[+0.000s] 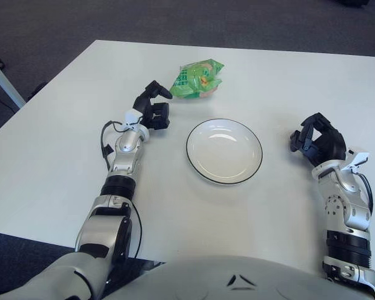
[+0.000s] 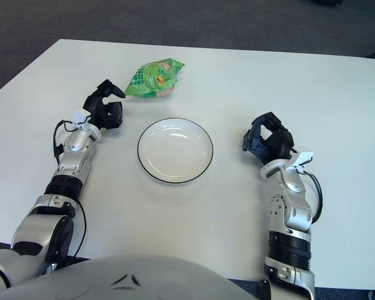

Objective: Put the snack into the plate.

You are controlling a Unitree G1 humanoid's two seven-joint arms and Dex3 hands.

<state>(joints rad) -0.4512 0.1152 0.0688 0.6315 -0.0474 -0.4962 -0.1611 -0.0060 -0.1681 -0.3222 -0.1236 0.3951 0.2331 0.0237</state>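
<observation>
Nearest the robot, its two forearms reach out over the white bench (image 1: 44, 156). The right hand (image 1: 317, 140) shows at about 3 o'clock from the plate (image 1: 224, 150), well apart from it, its dark fingers curled loosely inward and gripping nothing.

In the middle of the bench sits the plate, white and round with a thin dark rim. Its bowl holds nothing; only a pale sheen shows across the inside. It lies flat, touching neither hand.

The left hand (image 1: 154, 107) is at roughly 10 o'clock from the plate, near its rim but clear of it. Its fingers are partly spread, one dark finger (image 1: 163, 91) stretched forward and the others bent below it, and nothing is held between them. The tip of that forward finger shows just beside the near-left corner of the snack (image 1: 198, 78); whether the two touch cannot be told from either view.

Farthest out, at about 11 o'clock from the plate, the snack lies on the bench: a green crinkled packet with a checked pattern and some yellow and orange print, lying on its side, outside the plate and apart from its rim. Beyond the far edge of the bench is dark grey floor (image 1: 175, 19).
</observation>
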